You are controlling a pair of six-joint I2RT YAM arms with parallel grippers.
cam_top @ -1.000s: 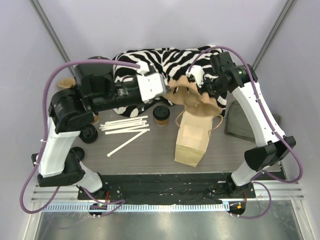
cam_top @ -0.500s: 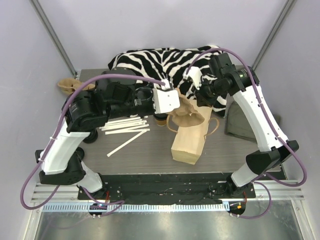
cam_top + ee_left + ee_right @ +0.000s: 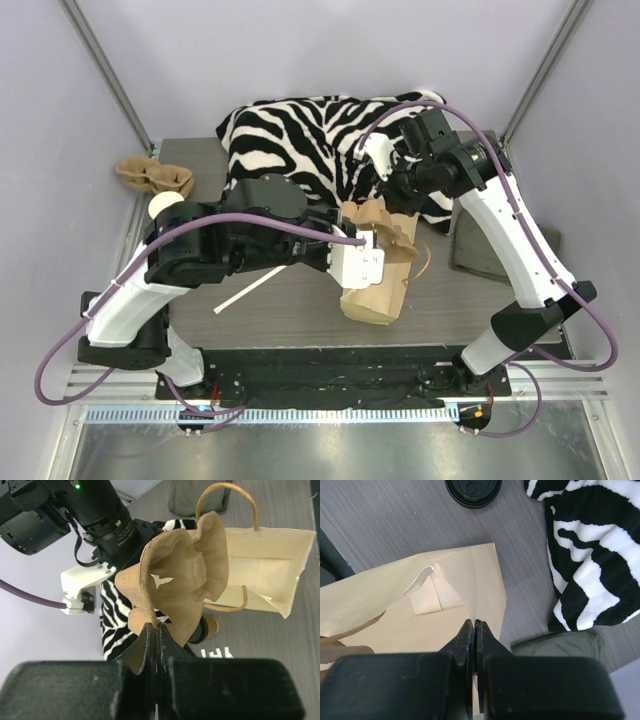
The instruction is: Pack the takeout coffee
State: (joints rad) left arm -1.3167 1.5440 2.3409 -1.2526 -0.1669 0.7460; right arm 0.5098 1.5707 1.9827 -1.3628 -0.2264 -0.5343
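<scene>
The gray table (image 3: 290, 310) has a zebra blanket (image 3: 300, 140) along its far edge. In the middle lies the paper bag (image 3: 260, 570), and the right gripper (image 3: 474, 635) pinches its rim. The left gripper (image 3: 157, 640) is clamped on a cardboard cup tray (image 3: 175, 580). The takeout coffee (image 3: 472, 487) stands beside the bag. Hold the bag's mouth open and slide the tray in gently.

takeout coffee (image 3: 211, 626) — mostly hidden under pulp carrier (image 3: 175, 575), left wrist view; unseen from above | white stirrer (image 3: 245, 295): far end under left arm (image 3: 200, 255) | green pouch (image 3: 560, 645): partly behind right gripper (image 3: 474, 622) | paper bag (image 3: 420, 605) — cut off at left edge, right wrist view
</scene>
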